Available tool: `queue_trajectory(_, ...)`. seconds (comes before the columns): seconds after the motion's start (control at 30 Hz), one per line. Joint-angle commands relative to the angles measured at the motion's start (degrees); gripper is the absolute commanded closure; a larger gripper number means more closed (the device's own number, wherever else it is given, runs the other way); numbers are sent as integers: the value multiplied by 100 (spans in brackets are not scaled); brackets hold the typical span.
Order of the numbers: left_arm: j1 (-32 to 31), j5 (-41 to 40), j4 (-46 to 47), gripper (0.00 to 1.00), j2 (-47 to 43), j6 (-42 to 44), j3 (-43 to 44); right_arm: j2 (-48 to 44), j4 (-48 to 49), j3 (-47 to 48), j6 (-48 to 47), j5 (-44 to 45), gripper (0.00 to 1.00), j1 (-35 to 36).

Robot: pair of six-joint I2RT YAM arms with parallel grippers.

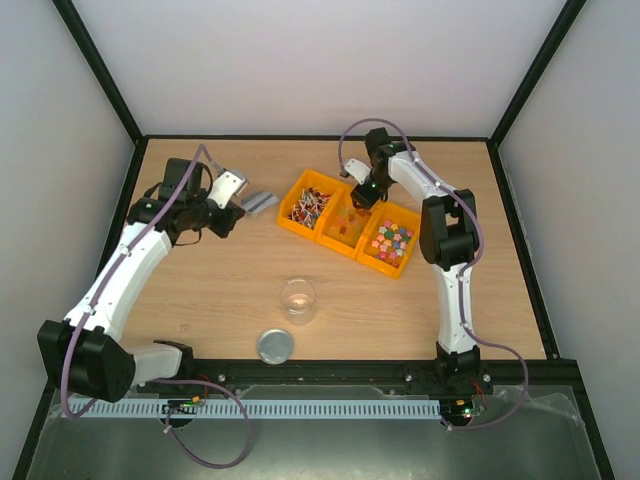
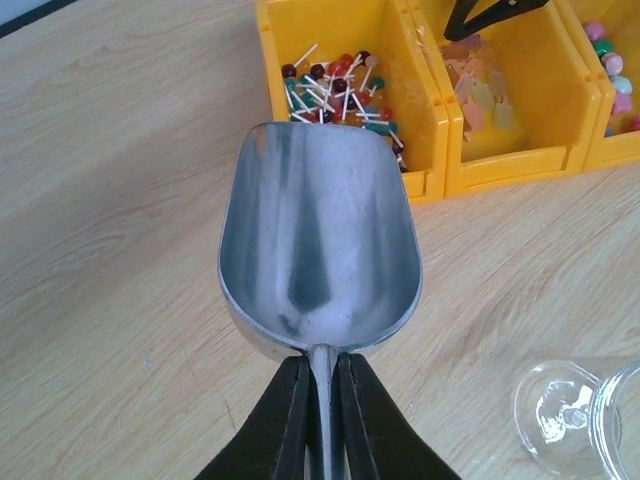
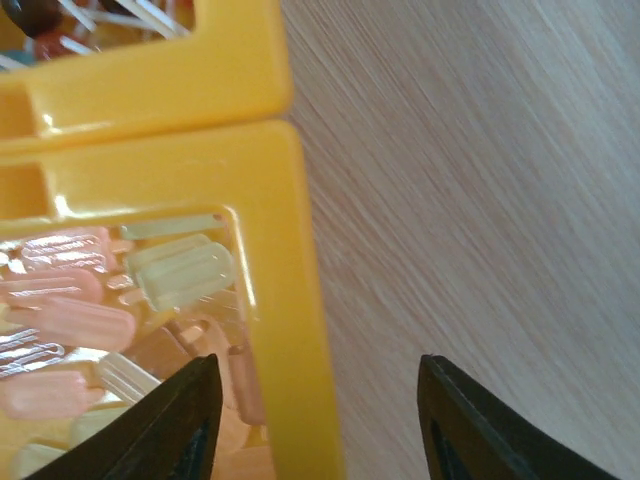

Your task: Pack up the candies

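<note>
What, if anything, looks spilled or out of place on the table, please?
Nothing stands out. The candies sit inside their yellow bin, the glass jar stands upright with its lid flat beside it, and the scoop is empty.

A glass jar (image 1: 298, 298) stands on the wooden table (image 1: 200, 300), with a round metal lid (image 1: 276, 346) just near-left of it. Beyond the jar runs a slanted row of three yellow bins (image 1: 337, 245). The middle one holds pale pink and yellow lolly shapes (image 3: 70, 320), the right one coloured blocks (image 1: 392, 240); my left gripper holds a metal scoop (image 2: 318, 250) beyond-left of the jar.
</note>
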Motion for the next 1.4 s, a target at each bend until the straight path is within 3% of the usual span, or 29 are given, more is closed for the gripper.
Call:
queue_trajectory(0.0,-5,-17,-627,98,207,29,511,-341,-369,-115,255,-544,49,36)
queue_trajectory(0.23,-298,-435,-1318,98,530,313,1010,-716,-128,-877,414,-732,71,253)
queue_trajectory(0.5,-614,-905,-1990,98,777,515,1191,-1243,282,-1506,910,-695,82,621)
queue_trajectory(0.7,-859,-1291,-2533,98,1305,518,1523,-1551,701,-1931,1496,-354,98,1030)
queue_trajectory(1.07,-1159,-1830,-3103,98,2289,446,2144,-1756,1000,-2153,1825,-48,99,1199)
queue_trajectory(1.37,-1256,-2282,-2898,98,3012,314,2306,-1773,1004,-2151,1766,-29,99,1210)
